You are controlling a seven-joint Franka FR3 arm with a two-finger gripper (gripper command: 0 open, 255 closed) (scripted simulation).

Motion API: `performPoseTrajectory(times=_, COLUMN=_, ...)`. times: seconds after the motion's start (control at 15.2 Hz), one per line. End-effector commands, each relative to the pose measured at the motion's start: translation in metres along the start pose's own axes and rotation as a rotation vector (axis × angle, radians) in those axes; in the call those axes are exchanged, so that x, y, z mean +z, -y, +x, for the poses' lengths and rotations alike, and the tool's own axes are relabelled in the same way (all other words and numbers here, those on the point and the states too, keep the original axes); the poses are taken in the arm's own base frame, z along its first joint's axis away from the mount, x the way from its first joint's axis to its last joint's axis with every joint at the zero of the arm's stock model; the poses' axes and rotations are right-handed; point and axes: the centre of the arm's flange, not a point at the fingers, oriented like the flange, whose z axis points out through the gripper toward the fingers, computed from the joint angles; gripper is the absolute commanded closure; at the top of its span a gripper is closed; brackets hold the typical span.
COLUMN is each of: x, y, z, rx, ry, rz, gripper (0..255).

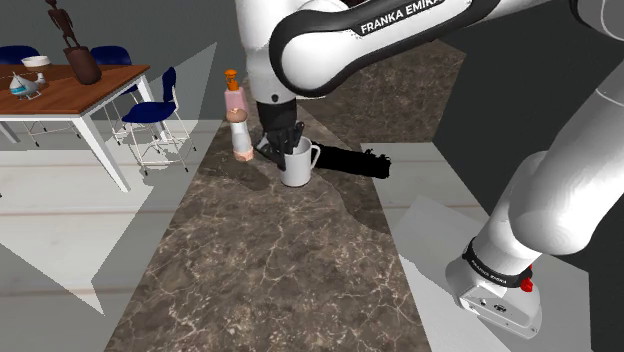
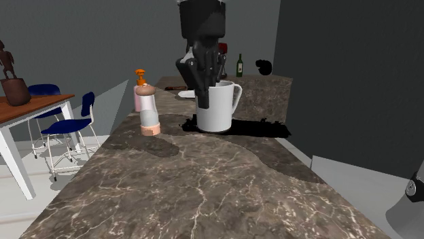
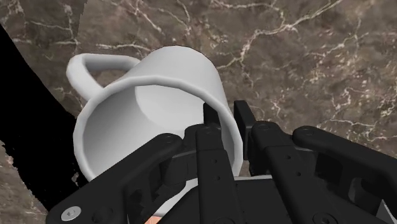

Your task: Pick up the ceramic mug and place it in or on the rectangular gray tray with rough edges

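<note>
White mug [image 1: 297, 168] on brown marble counter [image 1: 260, 270], gripper [image 1: 293, 147] clamped on its rim, dining table [image 1: 75, 88] beyond

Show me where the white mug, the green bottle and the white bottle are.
white mug [image 2: 216, 112]: second exterior view, on its outer wall.
green bottle [image 2: 239, 69]: second exterior view, on its body.
white bottle [image 2: 149, 111]: second exterior view, on its body.

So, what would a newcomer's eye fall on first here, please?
The white mug stands on the brown marble counter, the black gripper clasping its rim, one finger inside. Left of it in the second exterior view stand a white bottle and a pink bottle with an orange pump.
</note>
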Motion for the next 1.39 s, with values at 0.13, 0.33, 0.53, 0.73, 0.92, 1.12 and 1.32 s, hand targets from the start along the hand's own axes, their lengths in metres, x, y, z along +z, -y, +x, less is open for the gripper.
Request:
performPoseTrajectory(times=0.13, x=-0.001, y=-0.052, z=0.009, rx=-0.001, ry=0.0, rz=0.0, gripper=255)
performPoseTrajectory(times=0.33, x=-0.002, y=-0.091, z=0.015, rx=-0.001, ry=0.0, rz=0.0, gripper=255)
performPoseTrajectory(times=0.53, x=-0.003, y=-0.13, z=0.021, rx=-0.001, ry=0.0, rz=0.0, gripper=255)
performPoseTrajectory(times=0.73, x=-0.004, y=-0.169, z=0.027, rx=-0.001, ry=0.0, rz=0.0, gripper=255)
performPoseTrajectory(times=0.92, x=-0.005, y=-0.209, z=0.033, rx=-0.001, ry=0.0, rz=0.0, gripper=255)
performPoseTrajectory(times=1.12, x=-0.005, y=-0.248, z=0.04, rx=-0.001, ry=0.0, rz=0.0, gripper=255)
performPoseTrajectory(times=1.32, x=-0.001, y=-0.276, z=0.044, rx=-0.001, ry=0.0, rz=0.0, gripper=255)
